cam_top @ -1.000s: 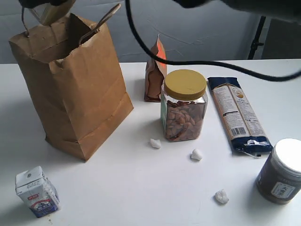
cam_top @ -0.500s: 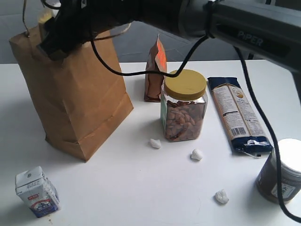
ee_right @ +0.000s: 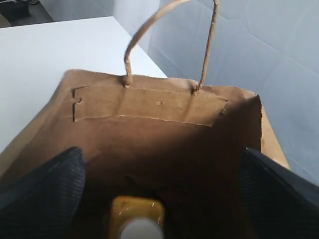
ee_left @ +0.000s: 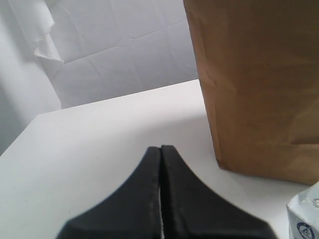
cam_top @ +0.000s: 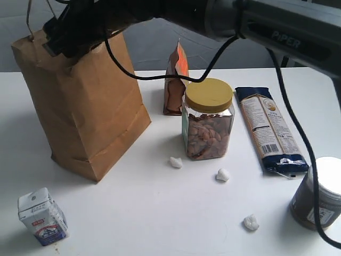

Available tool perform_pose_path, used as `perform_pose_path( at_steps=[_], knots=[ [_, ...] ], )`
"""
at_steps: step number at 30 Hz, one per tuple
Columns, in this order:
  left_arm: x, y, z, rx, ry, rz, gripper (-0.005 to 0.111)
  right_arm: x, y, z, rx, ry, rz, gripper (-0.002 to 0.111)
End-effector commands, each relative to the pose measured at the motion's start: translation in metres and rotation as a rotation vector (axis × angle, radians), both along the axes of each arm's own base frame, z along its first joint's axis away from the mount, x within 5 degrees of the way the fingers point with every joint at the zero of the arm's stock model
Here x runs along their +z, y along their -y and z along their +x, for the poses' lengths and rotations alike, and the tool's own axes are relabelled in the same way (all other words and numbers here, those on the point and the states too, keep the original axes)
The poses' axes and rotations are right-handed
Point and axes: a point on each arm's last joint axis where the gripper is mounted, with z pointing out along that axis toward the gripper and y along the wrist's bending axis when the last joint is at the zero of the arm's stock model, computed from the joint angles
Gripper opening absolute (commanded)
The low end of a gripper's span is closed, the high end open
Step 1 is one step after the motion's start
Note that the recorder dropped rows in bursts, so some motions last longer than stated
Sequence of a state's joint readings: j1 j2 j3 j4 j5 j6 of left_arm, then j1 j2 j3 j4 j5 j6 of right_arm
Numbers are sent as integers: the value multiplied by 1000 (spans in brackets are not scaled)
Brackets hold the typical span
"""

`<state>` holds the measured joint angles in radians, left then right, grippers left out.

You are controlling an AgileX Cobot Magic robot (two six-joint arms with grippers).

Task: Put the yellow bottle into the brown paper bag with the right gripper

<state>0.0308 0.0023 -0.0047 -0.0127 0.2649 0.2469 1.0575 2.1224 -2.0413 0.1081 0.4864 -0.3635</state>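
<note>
**Stage reached at the mouth of the bag.** The brown paper bag (cam_top: 88, 106) is shown upright at the left of the white table (cam_top: 154, 213); the right arm is reached across from the right of the scene, and the right gripper (ee_right: 160, 167) is lowered into the bag's open top, so that in the exterior view its tips are hidden behind the rim.

In the right wrist view the two fingers (ee_right: 47, 186) are seen spread wide, one at each side of the bag's interior; the yellow bottle (ee_right: 136, 213) is seen below and between them, inside the bag, with its white cap (ee_right: 134, 230) towards the camera; a gap is shown on either side of it, so it is judged not to be gripped. Whether the bottle rests on the bag's floor or leans on a wall cannot be told, the interior being dark.

The left gripper (ee_left: 160, 151) is held low over the table near the bag, its fingers pressed together on nothing.

The nut jar (cam_top: 209, 120), snack pouch (cam_top: 175, 80), long packet (cam_top: 269, 130), dark jar (cam_top: 318, 197), small carton (cam_top: 41, 216) and white lumps (cam_top: 222, 175) are set apart from the bag.

The placing is judged done in substance; what is left is for the right gripper to be lifted clear of the mouth without rim or handles being caught, the bag being light and liable to tip.
</note>
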Motion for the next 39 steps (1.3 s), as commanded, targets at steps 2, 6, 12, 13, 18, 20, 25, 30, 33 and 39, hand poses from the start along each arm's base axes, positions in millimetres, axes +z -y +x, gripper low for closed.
perform_pose_path(
  at_steps=[2,6,12,13,18,20,25,30,33,39],
  knots=[
    [-1,0,0,2,3,-7,0,25,9,-4,-14,10,51,66],
    [-1,0,0,2,3,-7,0,51,22,-13,-32,-55,105,37],
    [-1,0,0,2,3,-7,0,77,48,-41,17,-131,11,0],
    [-1,0,0,2,3,-7,0,80,54,-55,37,-133,-11,0],
    [-1,0,0,2,3,-7,0,70,82,-87,54,-135,-2,0],
    [-1,0,0,2,3,-7,0,60,104,-96,25,-165,17,0],
    [-1,0,0,2,3,-7,0,28,161,-121,-7,-201,-15,0],
    [-1,0,0,2,3,-7,0,12,198,-126,-74,-220,50,0],
    [-1,0,0,2,3,-7,0,-1,233,-119,-180,-206,132,0],
    [-1,0,0,2,3,-7,0,-35,319,-121,-416,-107,279,0]
  ],
)
